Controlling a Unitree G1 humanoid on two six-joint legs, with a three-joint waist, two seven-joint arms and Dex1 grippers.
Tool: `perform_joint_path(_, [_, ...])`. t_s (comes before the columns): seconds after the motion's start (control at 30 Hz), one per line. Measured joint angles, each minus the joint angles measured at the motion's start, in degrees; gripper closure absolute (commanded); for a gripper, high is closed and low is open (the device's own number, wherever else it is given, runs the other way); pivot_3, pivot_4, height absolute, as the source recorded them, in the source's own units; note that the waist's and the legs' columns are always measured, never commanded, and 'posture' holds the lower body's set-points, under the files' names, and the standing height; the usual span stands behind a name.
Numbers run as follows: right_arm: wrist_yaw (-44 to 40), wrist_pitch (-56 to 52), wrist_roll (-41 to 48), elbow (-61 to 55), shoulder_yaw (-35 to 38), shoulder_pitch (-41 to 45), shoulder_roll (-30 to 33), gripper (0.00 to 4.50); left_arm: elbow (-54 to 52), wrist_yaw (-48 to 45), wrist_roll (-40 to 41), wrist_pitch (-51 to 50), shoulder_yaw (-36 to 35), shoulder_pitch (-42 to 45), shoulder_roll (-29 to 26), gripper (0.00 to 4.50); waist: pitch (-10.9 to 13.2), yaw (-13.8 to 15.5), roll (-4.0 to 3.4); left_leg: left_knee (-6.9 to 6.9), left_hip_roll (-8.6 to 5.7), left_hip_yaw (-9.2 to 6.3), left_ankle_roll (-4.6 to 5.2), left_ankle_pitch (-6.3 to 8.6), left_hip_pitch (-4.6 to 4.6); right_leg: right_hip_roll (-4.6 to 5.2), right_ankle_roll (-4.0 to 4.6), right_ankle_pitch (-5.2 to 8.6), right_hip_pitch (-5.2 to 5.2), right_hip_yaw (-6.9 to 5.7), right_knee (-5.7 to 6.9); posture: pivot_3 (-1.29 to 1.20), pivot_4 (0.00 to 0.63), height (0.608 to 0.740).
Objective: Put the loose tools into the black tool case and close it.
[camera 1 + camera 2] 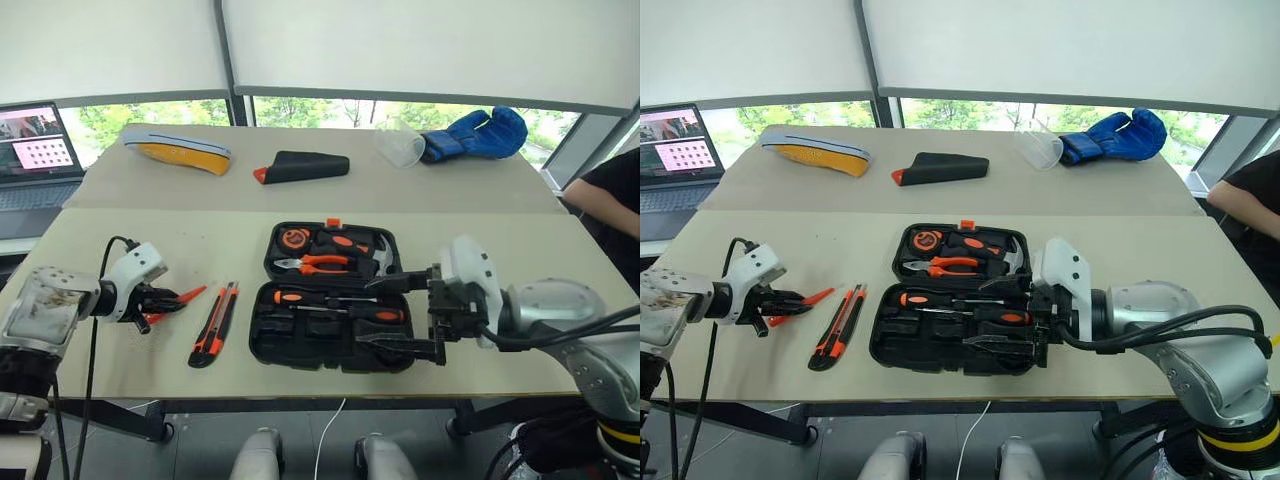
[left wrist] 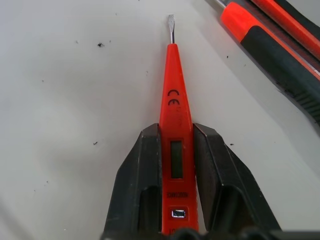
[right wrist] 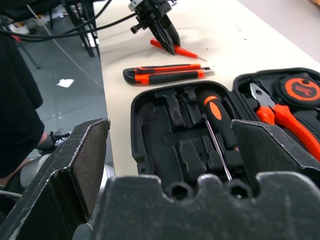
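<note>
A slim orange tester screwdriver [image 2: 175, 125] is clamped between the two black fingers of the left gripper [image 2: 176, 165]; its rear end sticks out past the fingers, and its metal tip rests on the beige counter [image 1: 120, 360]. The left arm is angled downward near the counter's left edge. Just beside it a utility knife [image 1: 214, 324] is seen, then the open black tool case [image 1: 330, 310]. The right gripper [image 1: 405, 315] is held wide apart over the case, with nothing grasped.

We see the case [image 1: 955, 325] open on the tabletop [image 1: 1120, 250], two screwdrivers [image 1: 965, 302] slotted inside. Left gripper [image 1: 790, 300] closes its fingers on the orange tester [image 1: 805, 302]. The knife [image 1: 837, 327] lies between tester and case. Right gripper [image 1: 1015, 315] hovers over the case, fingers spread.
</note>
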State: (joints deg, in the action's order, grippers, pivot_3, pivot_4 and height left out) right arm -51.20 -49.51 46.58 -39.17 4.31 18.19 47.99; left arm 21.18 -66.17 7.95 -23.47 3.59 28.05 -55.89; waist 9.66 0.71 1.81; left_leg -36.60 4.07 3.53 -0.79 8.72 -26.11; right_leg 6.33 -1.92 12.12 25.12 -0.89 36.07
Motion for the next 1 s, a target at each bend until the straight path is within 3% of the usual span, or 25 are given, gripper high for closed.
perform_joint_path(0.1, [-1.1, -0.9, 2.7, -1.7, 1.4, -2.3, 2.1, 0.00, 0.1, -3.3, 1.8, 1.9, -0.1, 5.8, 2.0, 4.04, 0.1, 0.9, 0.27, -0.13, 0.01, -0.05, -0.04, -0.04, -0.26, 0.00, -0.06, -0.06, 0.03, -0.10, -0.02, 0.00, 0.150, 0.740])
perform_joint_path(0.23, [0.3, -0.7, 1.9, -2.2, 1.5, -3.1, 2.4, 0.00, -10.6, -12.2, 7.0, 1.4, 0.4, 12.1, 2.2, 4.04, 0.1, 1.2, 0.31, -0.32, -0.10, 0.09, -0.04, -0.05, -0.28, 0.09, -0.23, -0.15, -0.13, 0.11, -0.31, 0.00, 0.150, 0.740])
perform_joint_path(0.4, [2.7, -0.6, 1.7, -1.8, 2.2, -3.1, 2.4, 0.00, -19.2, -19.8, 7.4, -0.3, 9.9, 12.4, 5.4, 4.04, 0.1, 0.9, 0.29, -0.29, -0.06, 0.06, 0.44, -0.34, -0.28, -0.06, -0.23, -0.03, -0.10, 0.19, -0.24, 0.00, 0.150, 0.740])
perform_joint_path(0.57, [5.0, -0.6, 1.6, -2.7, 2.7, -4.0, 2.3, 0.00, -19.3, -19.5, 3.7, -2.2, 17.8, 14.0, 11.0, 4.04, 0.1, 0.9, 0.30, -0.31, -0.05, -0.03, 0.47, -0.36, -0.28, -0.13, -0.25, -0.02, -0.10, 0.21, -0.17, 0.00, 0.150, 0.740])
perform_joint_path(1.0, [9.3, -0.6, 2.0, -5.6, 4.8, -8.0, 2.2, 0.00, -11.5, -18.1, -3.5, 0.4, 22.5, 18.5, 17.2, 4.04, 0.1, 0.7, 0.30, -0.38, -0.07, -0.06, 0.49, -0.37, -0.25, -0.13, -0.30, -0.06, -0.17, 0.23, -0.17, 0.00, 0.150, 0.740])
